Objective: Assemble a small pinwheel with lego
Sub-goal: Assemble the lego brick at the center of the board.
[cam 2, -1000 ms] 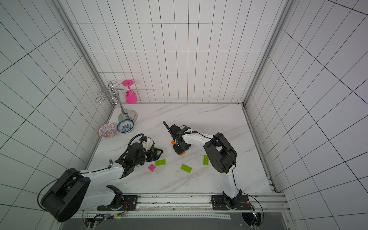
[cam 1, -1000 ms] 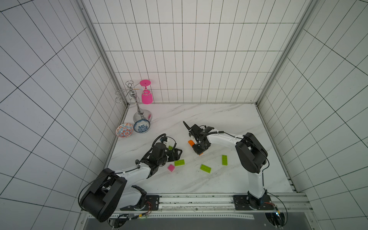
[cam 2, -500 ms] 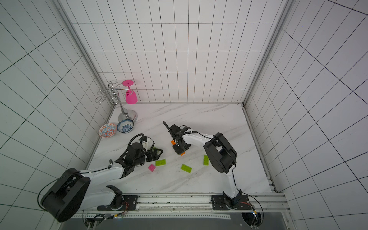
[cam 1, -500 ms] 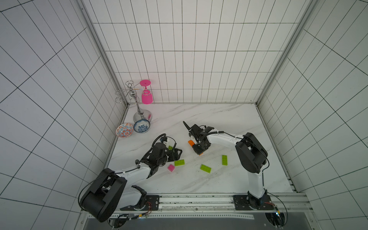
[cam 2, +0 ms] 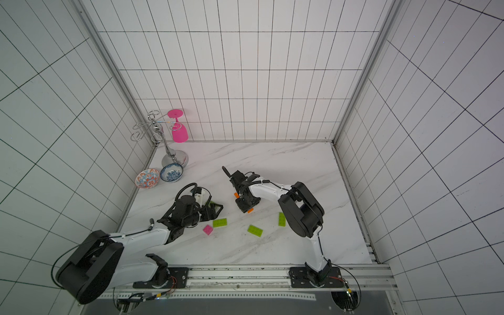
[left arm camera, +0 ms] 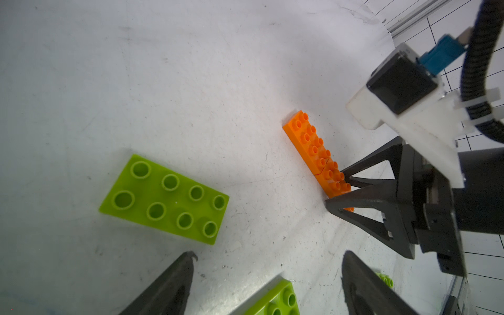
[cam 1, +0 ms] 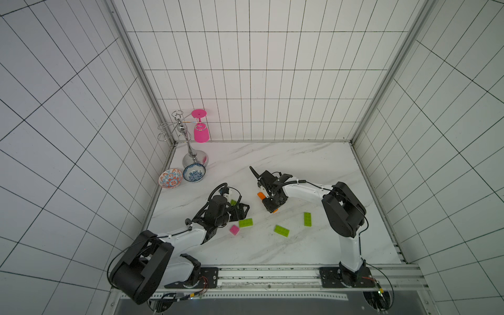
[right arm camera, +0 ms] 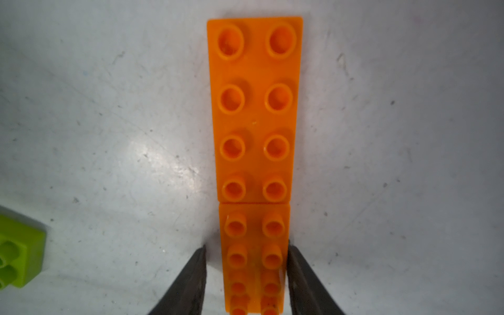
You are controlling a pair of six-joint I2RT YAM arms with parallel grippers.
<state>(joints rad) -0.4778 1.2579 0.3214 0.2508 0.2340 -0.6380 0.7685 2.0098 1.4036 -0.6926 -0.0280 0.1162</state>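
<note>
No pinwheel is in view; the lego lies as separate bricks on the white marble table (cam 1: 272, 163). Two orange bricks (right arm camera: 256, 109) lie end to end as one bar (left arm camera: 313, 147). My right gripper (right arm camera: 246, 246) straddles the bar's near end (cam 1: 261, 195), open, with a thin gap on one side. My left gripper (left arm camera: 270, 255) stands wide open over a lime-green brick (left arm camera: 275, 300), touching nothing. Another lime-green brick (left arm camera: 163, 199) lies beyond its fingers. In both top views, three lime-green bricks (cam 1: 245, 222) (cam 1: 281, 230) (cam 2: 281, 219) and a pink square brick (cam 1: 234, 229) lie in front of the grippers.
At the back left stand a chrome goblet rack (cam 1: 191, 152) with a pink goblet (cam 1: 201, 132) hanging on it, and two patterned bowls (cam 1: 170, 178) (cam 1: 194, 173). Tiled walls close three sides of the table. The arms' rail (cam 1: 267, 275) runs along the front edge.
My right gripper's jaws have parted a little around the orange bar. My right arm has shifted slightly to the left, and no brick has moved.
</note>
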